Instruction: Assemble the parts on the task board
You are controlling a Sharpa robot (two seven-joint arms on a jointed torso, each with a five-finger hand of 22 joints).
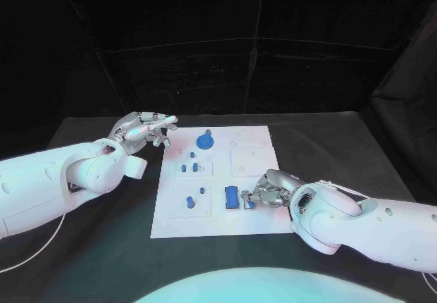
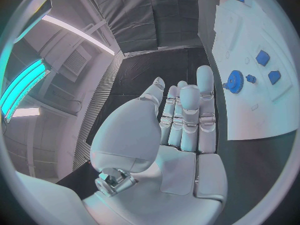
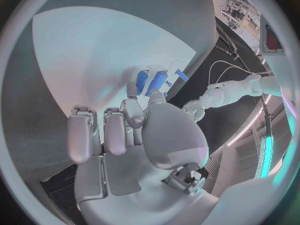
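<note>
The white task board (image 1: 245, 221) lies mid-table. At its far end sits a blue gear (image 1: 205, 140), with small blue pieces (image 1: 193, 168) and a blue peg (image 1: 191, 202) down its left half. A long blue block (image 1: 231, 197) lies near the board's middle. My right hand (image 1: 264, 192) hovers over the board just right of that block, thumb and a finger pinching a small blue part (image 1: 249, 203), seen at the fingertips (image 3: 142, 80) beside the block (image 3: 157, 81). My left hand (image 1: 146, 129) hovers off the board's far left corner, fingers extended (image 2: 187, 120) and holding nothing.
Black table (image 1: 364, 151) surrounds the board, with bare room on both sides. The board's right half has empty recessed outlines (image 1: 247, 161). In the left wrist view the gear (image 2: 235, 79) and two blue pieces (image 2: 262, 58) sit on the board (image 2: 250, 110).
</note>
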